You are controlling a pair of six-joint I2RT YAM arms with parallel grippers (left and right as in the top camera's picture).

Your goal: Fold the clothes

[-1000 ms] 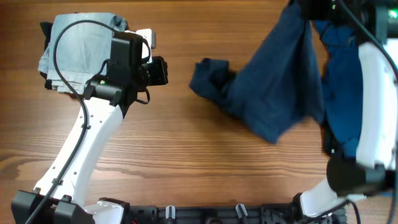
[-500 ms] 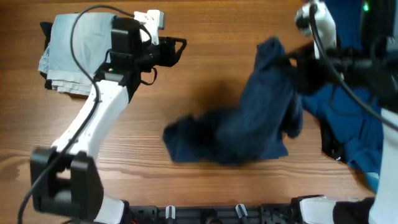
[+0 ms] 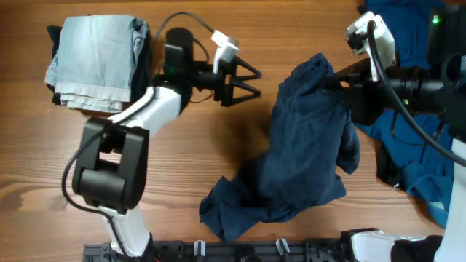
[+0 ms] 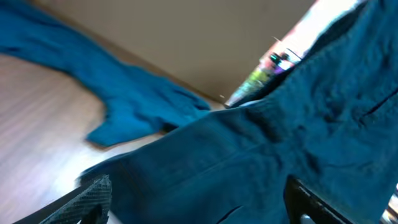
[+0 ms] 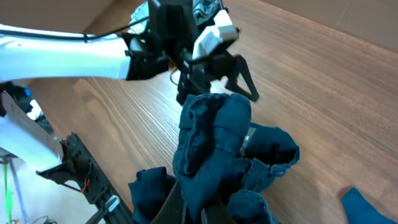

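A dark navy garment [image 3: 295, 156] hangs from my right gripper [image 3: 337, 78], which is shut on its upper edge; its lower end lies rumpled near the table's front edge. In the right wrist view the same navy garment [image 5: 214, 140] bunches around my right gripper [image 5: 208, 208]. My left gripper [image 3: 256, 82] is open, just left of the held edge and not touching it. In the left wrist view the navy garment [image 4: 292, 137] fills the space ahead of the left gripper [image 4: 199, 208], whose jaws stand wide with nothing between them. Mid-blue clothes [image 3: 411, 149] lie at the right.
A folded stack of pale grey-blue denim [image 3: 95, 58] on a black piece rests at the back left. The wooden table [image 3: 182, 167] shows bare between the arms. A mid-blue piece [image 4: 130, 102] lies beyond the navy garment. The left arm [image 5: 74, 50] reaches across the back.
My left gripper has opened and swung right from the denim stack toward the navy garment. The right gripper has raised the garment, and its lower end has slid toward the front edge.
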